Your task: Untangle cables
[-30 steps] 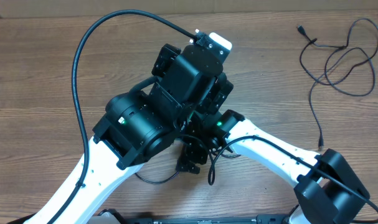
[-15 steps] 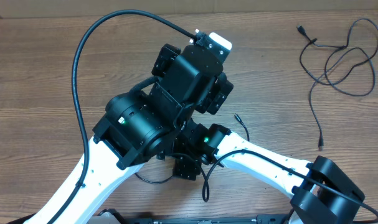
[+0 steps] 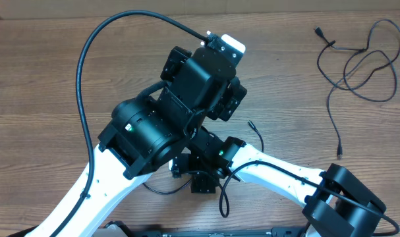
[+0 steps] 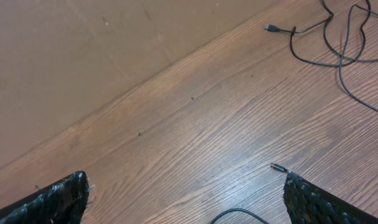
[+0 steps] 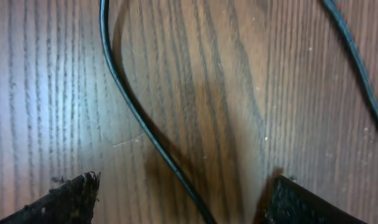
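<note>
One of the cables (image 3: 358, 62) lies in loose loops at the far right of the table, its plug (image 4: 271, 27) also showing in the left wrist view. A second cable has a silver-tipped plug (image 3: 250, 123) beside the crossed arms and a curl (image 3: 161, 191) near the front edge. My left gripper (image 4: 185, 190) is open above bare wood, with that plug (image 4: 277, 167) just beyond its right finger (image 4: 338, 202). My right gripper (image 5: 182, 190) is open low over the table, and a black cable strand (image 5: 142, 127) runs on the wood between its fingers, unclamped.
The left arm's black body (image 3: 180, 112) sits over the right wrist (image 3: 209, 161), but the right gripper's fingers still show from above. A thick arm cable (image 3: 87, 59) arcs over the left side. A brown wall (image 4: 83, 56) borders the table's far edge. Another strand (image 5: 357, 62) crosses the right wrist view.
The right arm has slid toward the front edge under the left arm, uncovering the silver-tipped plug beside it. The left arm has not moved.
</note>
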